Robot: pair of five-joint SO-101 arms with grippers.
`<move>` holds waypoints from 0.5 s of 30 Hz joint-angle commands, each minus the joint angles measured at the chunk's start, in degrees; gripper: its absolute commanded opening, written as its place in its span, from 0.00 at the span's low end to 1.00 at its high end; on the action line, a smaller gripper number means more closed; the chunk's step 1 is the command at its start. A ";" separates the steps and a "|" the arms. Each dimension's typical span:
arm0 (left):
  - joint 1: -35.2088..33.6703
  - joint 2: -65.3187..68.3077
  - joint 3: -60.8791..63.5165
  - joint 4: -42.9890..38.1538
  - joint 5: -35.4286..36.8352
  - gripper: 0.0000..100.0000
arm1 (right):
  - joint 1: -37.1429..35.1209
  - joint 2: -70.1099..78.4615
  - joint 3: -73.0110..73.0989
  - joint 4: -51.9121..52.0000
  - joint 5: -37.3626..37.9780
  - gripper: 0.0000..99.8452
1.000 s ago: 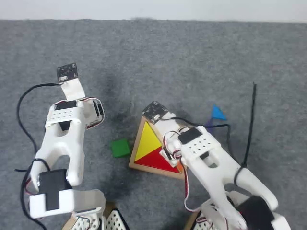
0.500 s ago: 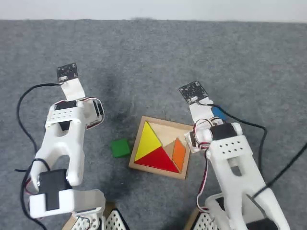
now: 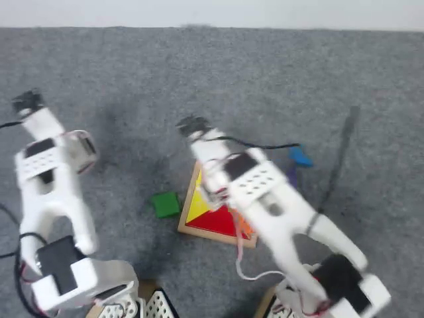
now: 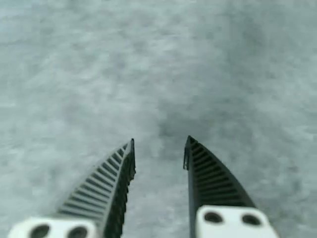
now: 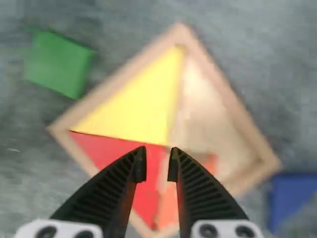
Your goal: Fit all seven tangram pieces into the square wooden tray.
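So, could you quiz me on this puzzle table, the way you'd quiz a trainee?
1. True or false: the green square block lies on the grey carpet, outside the square wooden tray.
2. The right gripper hangs over: A the tray, B the green block, C bare carpet?
3. Name the colours of the three pieces lying in the tray.

Key:
1. True.
2. A.
3. Yellow, red and orange: the yellow triangle, the red triangle and the orange piece.
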 commanded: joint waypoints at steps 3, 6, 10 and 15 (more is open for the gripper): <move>-13.36 -0.26 -8.04 3.69 -4.84 0.15 | -9.63 7.87 -10.99 -2.33 -7.47 0.12; -18.90 0.44 -12.00 3.78 -7.65 0.15 | -12.97 11.30 -15.03 -1.98 -13.45 0.19; -23.21 7.47 -20.00 7.21 -9.76 0.15 | -17.54 15.08 -19.78 -1.89 -16.00 0.25; -26.37 20.04 -33.80 15.56 -9.76 0.15 | -19.38 21.32 -26.90 -2.42 -16.44 0.22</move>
